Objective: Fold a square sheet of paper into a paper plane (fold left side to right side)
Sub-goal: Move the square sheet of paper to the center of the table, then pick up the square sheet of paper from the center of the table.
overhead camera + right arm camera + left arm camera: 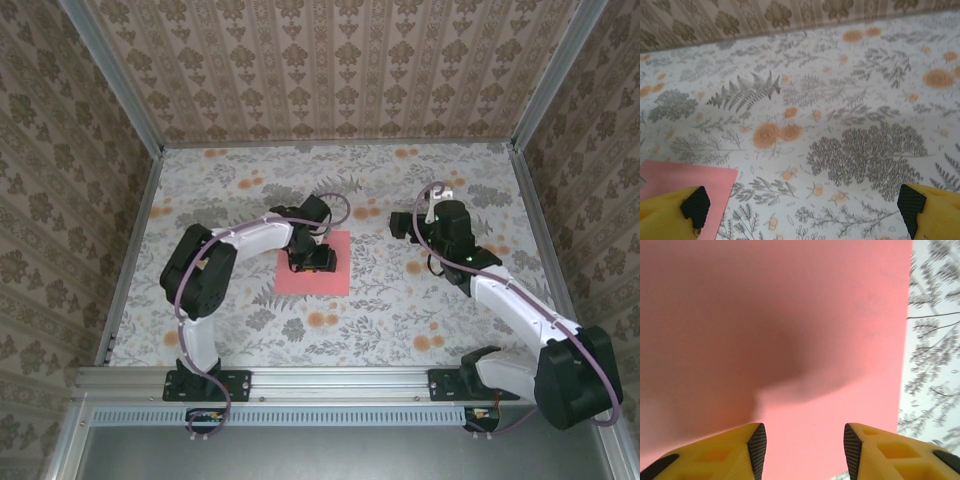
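We see one flat salmon-pink square paper sheet point(322, 283) on the floral tabletop point(400, 315), the left arm's two fingers point(735, 452) apart over it, the right arm's two fingers point(935, 210) wide apart nearby.

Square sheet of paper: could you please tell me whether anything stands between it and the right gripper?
Nothing visible does. The right gripper hangs open to the right of the square sheet of paper, and just the floral-patterned table lies between them.
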Tool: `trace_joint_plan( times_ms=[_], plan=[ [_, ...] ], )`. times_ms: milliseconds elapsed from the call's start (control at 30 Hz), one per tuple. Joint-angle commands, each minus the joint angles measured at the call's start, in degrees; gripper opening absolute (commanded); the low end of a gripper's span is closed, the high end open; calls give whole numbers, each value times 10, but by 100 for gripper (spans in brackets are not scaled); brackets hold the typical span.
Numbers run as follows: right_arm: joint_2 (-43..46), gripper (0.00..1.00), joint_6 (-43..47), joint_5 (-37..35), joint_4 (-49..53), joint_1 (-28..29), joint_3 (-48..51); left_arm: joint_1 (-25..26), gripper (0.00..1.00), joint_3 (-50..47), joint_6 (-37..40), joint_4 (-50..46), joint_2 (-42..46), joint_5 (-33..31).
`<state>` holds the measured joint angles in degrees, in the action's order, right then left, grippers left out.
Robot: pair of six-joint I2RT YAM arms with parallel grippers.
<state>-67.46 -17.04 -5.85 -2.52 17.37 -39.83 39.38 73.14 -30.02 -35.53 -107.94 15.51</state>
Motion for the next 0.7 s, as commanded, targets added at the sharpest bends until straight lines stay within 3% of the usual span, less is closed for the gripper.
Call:
trace_joint_plan(
  times_ms=[0,200,333,667],
  plan=[
    [-33,100,-26,-13,34,14,-37,-37,49,-12,-3,-3,65,17],
    [-118,100,-40,-15,73,59,-104,-93,48,-91,-12,37,107,62],
    [-196,100,-61,-14,89,93,-153,-122,42,-140,-26,76,116,102],
    [-395,100,-94,-20,166,164,-327,-144,38,-189,-16,81,104,81]
  ],
)
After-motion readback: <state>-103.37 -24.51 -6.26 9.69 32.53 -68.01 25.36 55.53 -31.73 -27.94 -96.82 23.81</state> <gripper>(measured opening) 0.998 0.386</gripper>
